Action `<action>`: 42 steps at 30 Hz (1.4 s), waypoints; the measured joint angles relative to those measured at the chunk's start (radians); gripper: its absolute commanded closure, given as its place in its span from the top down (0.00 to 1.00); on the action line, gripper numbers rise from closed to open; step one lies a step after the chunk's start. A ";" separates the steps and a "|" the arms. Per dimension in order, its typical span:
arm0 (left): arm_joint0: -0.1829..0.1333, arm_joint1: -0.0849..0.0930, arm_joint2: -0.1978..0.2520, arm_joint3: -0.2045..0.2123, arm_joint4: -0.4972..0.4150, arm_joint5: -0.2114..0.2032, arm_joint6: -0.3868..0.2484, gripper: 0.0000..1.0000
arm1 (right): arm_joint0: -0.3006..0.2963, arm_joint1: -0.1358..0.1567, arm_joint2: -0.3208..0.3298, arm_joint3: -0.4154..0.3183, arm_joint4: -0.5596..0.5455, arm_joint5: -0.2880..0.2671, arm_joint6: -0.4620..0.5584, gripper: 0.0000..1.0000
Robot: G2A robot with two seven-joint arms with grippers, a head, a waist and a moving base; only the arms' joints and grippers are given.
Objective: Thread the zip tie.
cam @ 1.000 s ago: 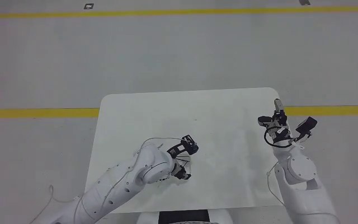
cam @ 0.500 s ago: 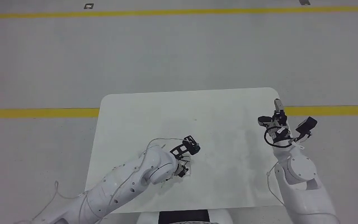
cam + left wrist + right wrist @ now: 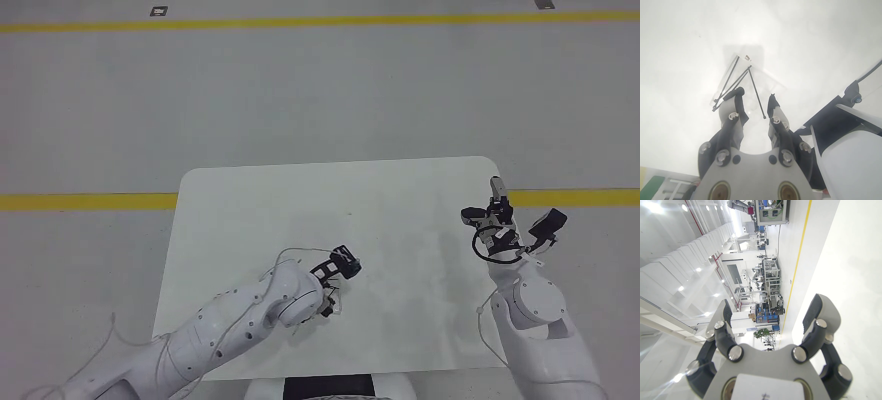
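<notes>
Right, early days: nothing is threaded yet. Left gripper [image 3: 756, 93] hangs low over the table [image 3: 300, 220], fingers partly open and empty. One loose black zip tie [image 3: 758, 100] lies flat between them, beside a clear bag [image 3: 743, 63] carrying a few more. Right gripper [image 3: 771, 299] sits by the table's right edge, wide open, holding nothing. Pick-up and threading are all to come, I'd say.

From above, the ties [image 3: 739, 79] are too small to tell under the left hand [image 3: 328, 300], toward the counter's [image 3: 420, 190] 6 o'clock. Haze blurs the bag's [image 3: 764, 81] edges.
</notes>
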 measured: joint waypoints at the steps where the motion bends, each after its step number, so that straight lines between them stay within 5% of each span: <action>1: -0.004 -0.002 0.005 0.004 -0.001 0.000 -0.005 0.23 | 0.000 0.000 0.000 0.000 0.000 0.000 0.000 1.00; 16: -0.036 -0.021 0.040 0.057 -0.011 0.008 -0.025 0.22 | 0.000 0.000 0.000 0.000 0.000 0.000 0.000 1.00; 26: -0.055 -0.034 0.058 0.087 -0.021 0.010 -0.023 0.15 | 0.000 0.000 0.000 0.000 0.000 0.000 0.000 1.00; 34: -0.063 -0.040 0.065 0.108 -0.028 0.012 -0.016 0.00 | 0.000 0.000 0.000 0.000 0.000 0.000 0.000 1.00; 42: -0.068 -0.043 0.068 0.119 -0.029 0.017 -0.015 0.00 | 0.000 0.000 0.000 0.000 0.000 0.000 0.000 1.00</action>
